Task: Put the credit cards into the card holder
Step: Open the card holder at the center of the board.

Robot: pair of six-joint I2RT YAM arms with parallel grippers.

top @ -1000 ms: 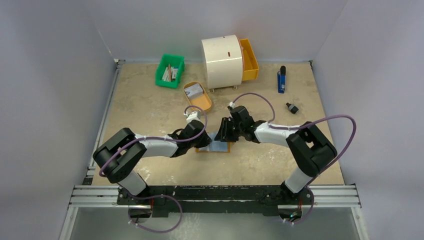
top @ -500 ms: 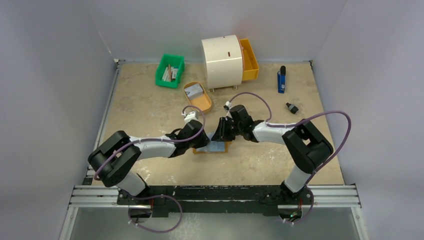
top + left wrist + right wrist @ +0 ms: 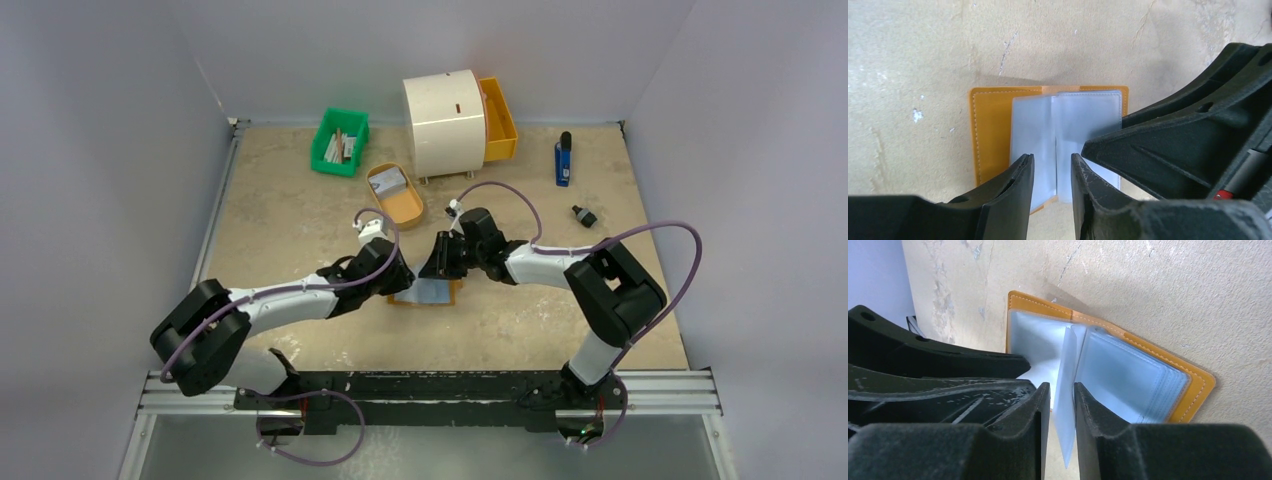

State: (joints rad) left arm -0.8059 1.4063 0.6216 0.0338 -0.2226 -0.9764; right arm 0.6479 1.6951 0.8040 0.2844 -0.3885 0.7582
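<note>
Top external view has the card holder (image 3: 432, 292) lying open at mid-frame between the two arms, while the credit cards (image 3: 391, 181) seem to wait in the oval tray (image 3: 408, 208) above and left of it. Within the last second the left gripper (image 3: 1050, 165) has parted its jaws slightly over the pale sleeves, pinching nothing. The right gripper (image 3: 1061, 392) has narrowed around one upright sleeve leaf, though I cannot tell if it truly grips. I'd guess a pocket is being readied and no card is in yet.

Green bin (image 3: 340, 141), white cabinet (image 3: 443, 122), orange drawer (image 3: 498, 118), oval tray (image 3: 407, 209), blue item, maybe marker (image 3: 564, 160).
</note>
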